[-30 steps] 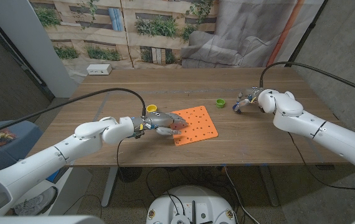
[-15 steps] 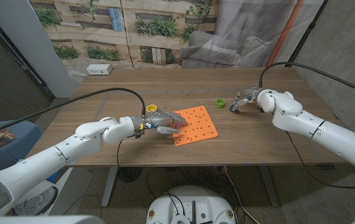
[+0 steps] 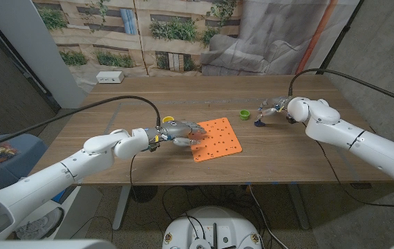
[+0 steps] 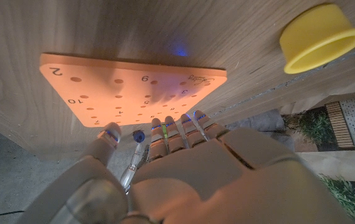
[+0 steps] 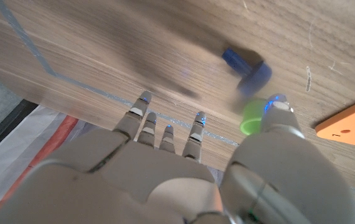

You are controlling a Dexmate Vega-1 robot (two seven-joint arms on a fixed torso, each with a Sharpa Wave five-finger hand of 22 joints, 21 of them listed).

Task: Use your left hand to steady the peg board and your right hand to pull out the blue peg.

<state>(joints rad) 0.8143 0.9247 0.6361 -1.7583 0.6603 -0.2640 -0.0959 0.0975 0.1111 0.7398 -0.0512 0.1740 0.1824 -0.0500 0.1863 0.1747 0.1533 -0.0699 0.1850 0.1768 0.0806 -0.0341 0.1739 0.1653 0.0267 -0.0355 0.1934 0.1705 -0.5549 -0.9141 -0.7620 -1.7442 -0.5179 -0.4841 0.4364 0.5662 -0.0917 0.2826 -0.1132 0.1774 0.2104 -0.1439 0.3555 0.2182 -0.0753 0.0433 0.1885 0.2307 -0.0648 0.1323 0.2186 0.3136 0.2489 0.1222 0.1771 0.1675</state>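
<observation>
The left hand [image 3: 180, 132] hovers with fingers spread at the near-left edge of the orange peg board [image 3: 215, 137], holding nothing, a yellow cap [image 3: 168, 120] just behind it. Further right sits a green cap [image 3: 244, 114]. The blue peg [image 3: 258, 124] lies on the table [image 3: 148, 97], out of the board, just below the right hand [image 3: 271, 111], whose fingers are apart and empty.

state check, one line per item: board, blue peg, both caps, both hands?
orange peg board: flat on the table, holes bare
blue peg: out, on the table beside the right hand
yellow cap: on the table, opening up
green cap: on the table
left hand: fingers at the board's edge, holds nothing
right hand: fingers spread, empty
</observation>
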